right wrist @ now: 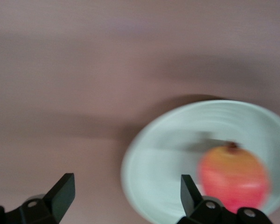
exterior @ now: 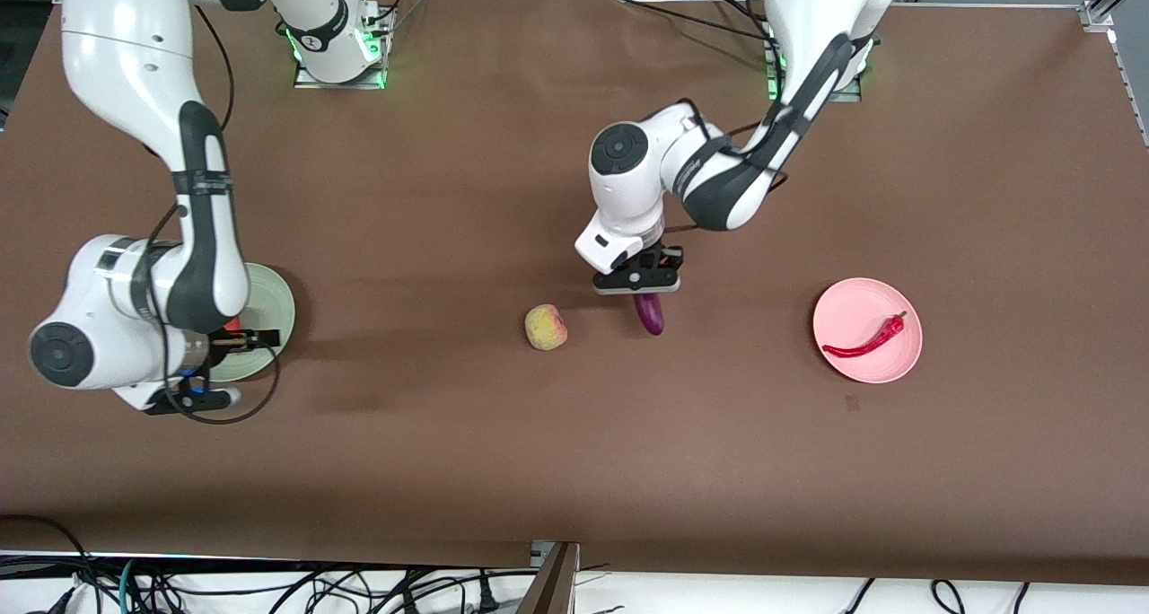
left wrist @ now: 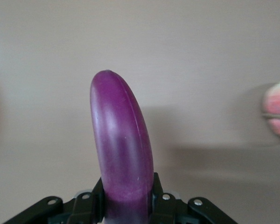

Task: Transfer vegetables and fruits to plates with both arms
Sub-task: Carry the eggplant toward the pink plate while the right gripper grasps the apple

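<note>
Two tools: our left tool (left wrist: 126,205) clamps eggplant (left wrist: 123,149) for carrying; right tool (right wrist: 123,196) gapes, empty, fruit (right wrist: 233,179) plated beneath.

I saw a glossy purple eggplant (left wrist: 123,149), a red chili (exterior: 869,338) on a pink plate (exterior: 848,304), a red-and-yellow fruit (right wrist: 233,177) on a pale green plate (right wrist: 168,154), and a yellow-green, pink-blushed fruit (exterior: 545,327) on the brown table (exterior: 539,452).

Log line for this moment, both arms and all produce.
left hand: shut on eggplant | right hand: open over green plate, red fruit on it | chili: on pink plate | pale fruit: on table
</note>
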